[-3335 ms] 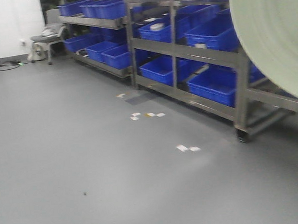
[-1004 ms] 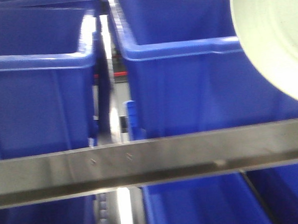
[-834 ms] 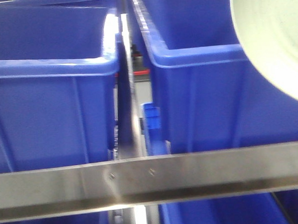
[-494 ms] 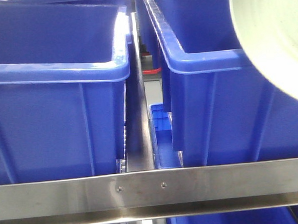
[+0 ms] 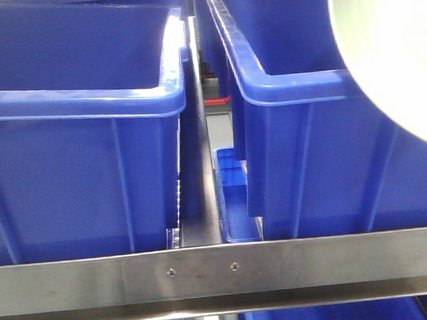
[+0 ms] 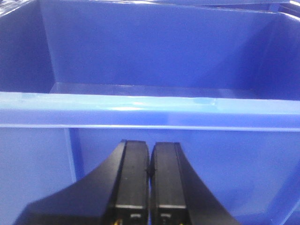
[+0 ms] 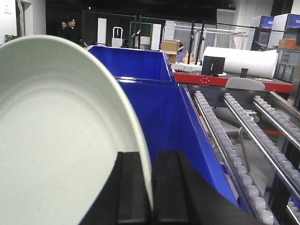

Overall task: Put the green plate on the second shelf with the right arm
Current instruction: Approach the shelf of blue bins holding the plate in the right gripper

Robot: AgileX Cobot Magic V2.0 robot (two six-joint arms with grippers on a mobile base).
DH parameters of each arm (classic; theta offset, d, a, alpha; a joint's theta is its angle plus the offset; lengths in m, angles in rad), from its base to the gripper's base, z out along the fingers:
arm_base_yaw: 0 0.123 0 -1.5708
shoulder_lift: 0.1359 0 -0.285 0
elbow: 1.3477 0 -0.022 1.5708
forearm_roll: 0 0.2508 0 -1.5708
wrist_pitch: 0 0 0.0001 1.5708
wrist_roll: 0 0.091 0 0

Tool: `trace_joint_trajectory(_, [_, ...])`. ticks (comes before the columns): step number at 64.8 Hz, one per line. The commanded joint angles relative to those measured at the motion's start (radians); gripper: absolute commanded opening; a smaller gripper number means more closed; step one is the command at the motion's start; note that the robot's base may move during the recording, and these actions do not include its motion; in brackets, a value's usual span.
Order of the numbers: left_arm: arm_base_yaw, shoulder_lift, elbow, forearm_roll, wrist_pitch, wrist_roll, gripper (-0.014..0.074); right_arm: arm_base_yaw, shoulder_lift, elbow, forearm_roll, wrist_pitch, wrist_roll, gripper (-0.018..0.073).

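Right jaws: the right gripper (image 7: 151,161) is clamped on the near rim of the green plate (image 7: 61,140), one finger on each face.
Left jaws: the left gripper (image 6: 149,152) has its fingers pressed together with nothing between them.
Plate position: held on edge in the air, in front of the right blue bin (image 7: 161,112), its upper part above the bin's rim; not yet on any shelf.
Handling: probably light and stiff, with a matte plastic look and little risk of breaking. The smooth sloping rim could slip or swing in a one-point pinch.
Hold: the rim is the only purchase, and the present grip suits it.
Left blue bin (image 5: 83,138): left of the right blue bin, across a narrow gap.
Steel rail (image 5: 219,271): crosses below the front of the right blue bin.
Roller tracks (image 7: 234,140): right of the right blue bin.
Writing: none readable. The signs and boxes (image 7: 169,45) far beyond the right blue bin are too small to make out.
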State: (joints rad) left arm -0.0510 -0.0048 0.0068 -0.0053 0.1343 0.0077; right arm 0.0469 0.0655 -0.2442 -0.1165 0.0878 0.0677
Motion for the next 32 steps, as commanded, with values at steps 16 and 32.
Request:
trace_joint_trajectory(16, [-0.004, -0.014, 0.042, -0.009, -0.087, -0.008, 0.013, -0.007, 0.011, -0.034, -0.004, -0.229, 0.0, 0.0057])
trace_joint_trajectory(32, [-0.004, -0.014, 0.042, -0.009, -0.087, -0.008, 0.013, -0.007, 0.014, -0.034, 0.013, -0.452, 0.0, 0.0057])
